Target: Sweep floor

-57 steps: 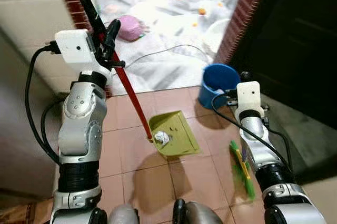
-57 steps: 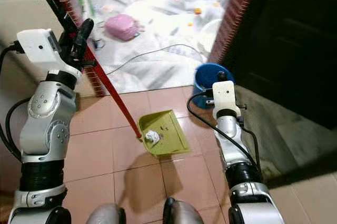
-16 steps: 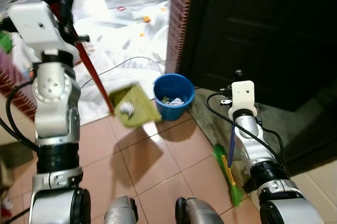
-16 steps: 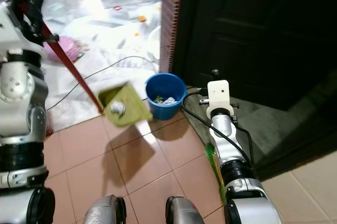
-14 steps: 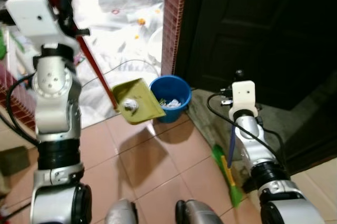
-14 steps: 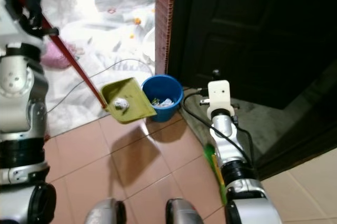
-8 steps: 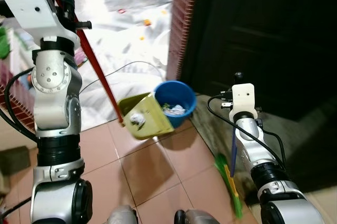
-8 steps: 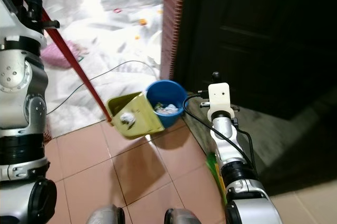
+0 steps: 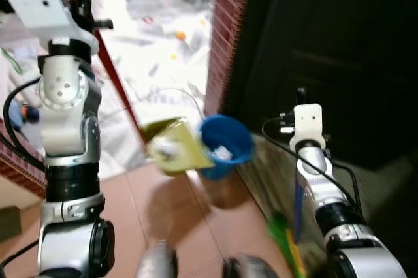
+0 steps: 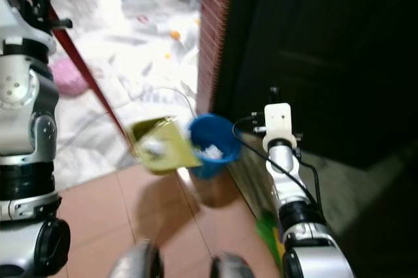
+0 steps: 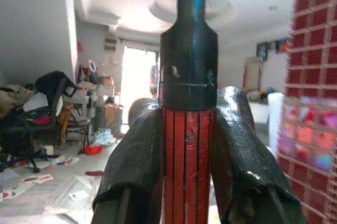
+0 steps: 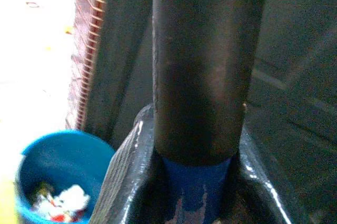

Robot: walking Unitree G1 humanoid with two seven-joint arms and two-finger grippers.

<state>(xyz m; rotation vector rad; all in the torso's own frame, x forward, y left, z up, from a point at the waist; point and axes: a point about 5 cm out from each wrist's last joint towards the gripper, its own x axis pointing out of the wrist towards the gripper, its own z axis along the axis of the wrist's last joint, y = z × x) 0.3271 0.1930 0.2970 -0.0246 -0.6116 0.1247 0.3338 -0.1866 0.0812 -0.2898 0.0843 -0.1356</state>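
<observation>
Nearest, the right claw (image 12: 197,182) is clamped on the blue-and-black broom handle (image 12: 202,66), its green broom head (image 9: 284,242) down on the tiled floor (image 9: 170,226) by the robot's feet. Further out, the left claw (image 11: 187,145) grips the red dustpan handle (image 9: 121,89), holding the yellow-green dustpan (image 9: 173,147) (crumpled paper inside) just beside the blue bucket (image 9: 226,145). The blurred views suggest motion, so tipping too early could drop litter short of the bucket's rim.
</observation>
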